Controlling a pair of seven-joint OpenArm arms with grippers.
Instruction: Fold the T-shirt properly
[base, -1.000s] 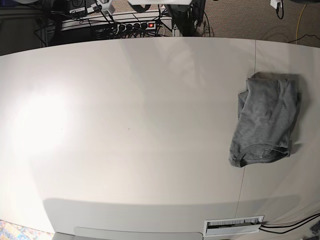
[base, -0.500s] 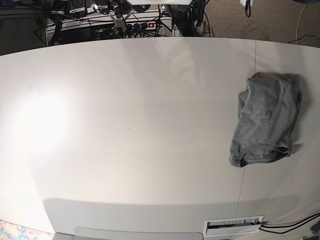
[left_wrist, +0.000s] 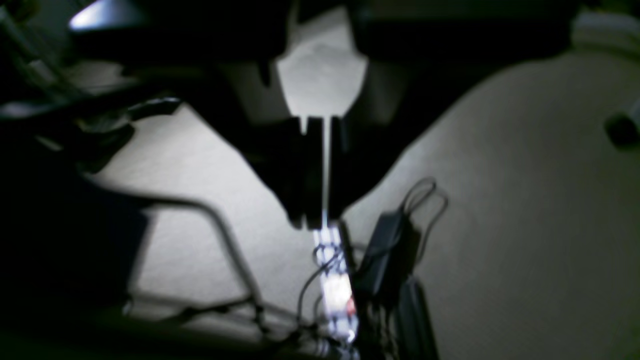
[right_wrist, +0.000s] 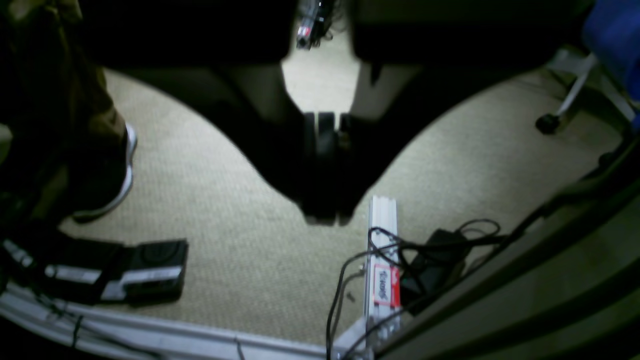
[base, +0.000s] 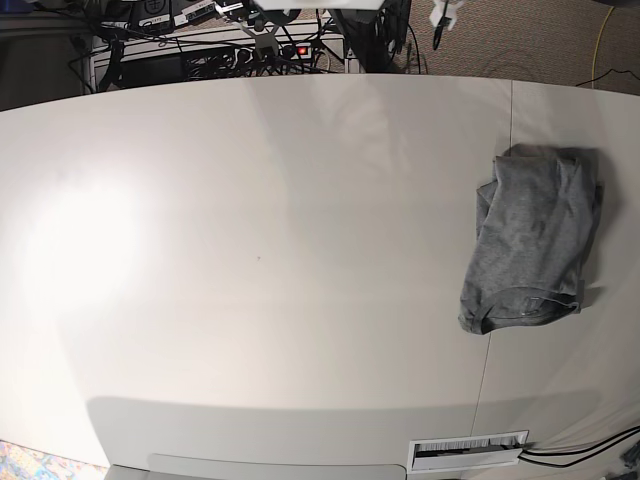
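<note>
The grey T-shirt (base: 532, 240) lies folded into a narrow bundle near the right edge of the white table (base: 250, 250). Neither gripper touches it. Both arms hang beyond the table's far edge. My left gripper (base: 440, 25) shows at the top right of the base view, far above the shirt. In the left wrist view the left gripper (left_wrist: 315, 220) is shut with nothing in it, over carpet. My right gripper (base: 264, 40) shows at the top centre-left. In the right wrist view the right gripper (right_wrist: 325, 217) is shut and empty too.
A power strip (base: 300, 49) and tangled cables lie behind the table's far edge. A cable slot (base: 468, 450) sits at the front edge. The right wrist view shows a person's shoe (right_wrist: 120, 175), a black pedal box (right_wrist: 150, 270) and a chair caster (right_wrist: 547, 122) on the carpet.
Both grippers have shifted along the top edge of the base view: the left one towards the left, the right one towards the right. The T-shirt has not moved.
</note>
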